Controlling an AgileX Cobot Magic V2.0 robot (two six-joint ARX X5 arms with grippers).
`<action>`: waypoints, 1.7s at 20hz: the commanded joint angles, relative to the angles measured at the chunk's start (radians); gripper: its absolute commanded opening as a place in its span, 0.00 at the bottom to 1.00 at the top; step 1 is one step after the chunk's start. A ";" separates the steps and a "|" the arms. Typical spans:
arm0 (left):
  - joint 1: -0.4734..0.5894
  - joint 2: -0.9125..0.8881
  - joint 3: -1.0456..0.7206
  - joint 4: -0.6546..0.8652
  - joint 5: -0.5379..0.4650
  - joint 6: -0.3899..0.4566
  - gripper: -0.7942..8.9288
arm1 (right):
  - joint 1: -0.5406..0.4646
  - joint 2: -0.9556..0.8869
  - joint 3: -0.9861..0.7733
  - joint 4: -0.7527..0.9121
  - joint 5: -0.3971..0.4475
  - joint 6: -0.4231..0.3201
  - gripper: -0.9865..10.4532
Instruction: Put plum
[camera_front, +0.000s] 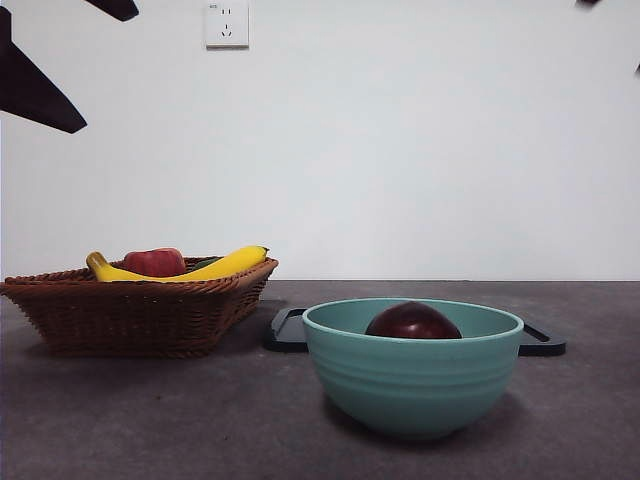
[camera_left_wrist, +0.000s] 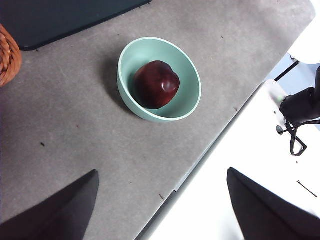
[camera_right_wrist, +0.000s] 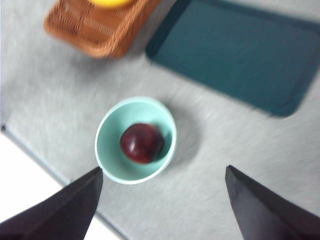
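Plum (camera_front: 413, 322) sits inside the bowl (camera_front: 412, 385), so task looks done; left gripper (camera_left_wrist: 160, 200) and right gripper (camera_right_wrist: 162, 197) raised, both wide open, empty.

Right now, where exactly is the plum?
The plum lies inside the teal bowl, at the front of the table, right of the wicker basket and before the dark tray.
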 joint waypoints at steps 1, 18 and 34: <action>-0.005 0.004 0.008 0.008 0.004 0.000 0.50 | 0.046 0.057 -0.064 0.071 0.000 0.056 0.43; -0.005 0.004 0.008 0.009 0.004 0.005 0.50 | 0.309 0.452 -0.200 0.477 0.270 0.193 0.29; -0.005 0.004 0.008 0.009 0.004 0.005 0.50 | 0.326 0.501 -0.128 0.516 0.260 0.231 0.09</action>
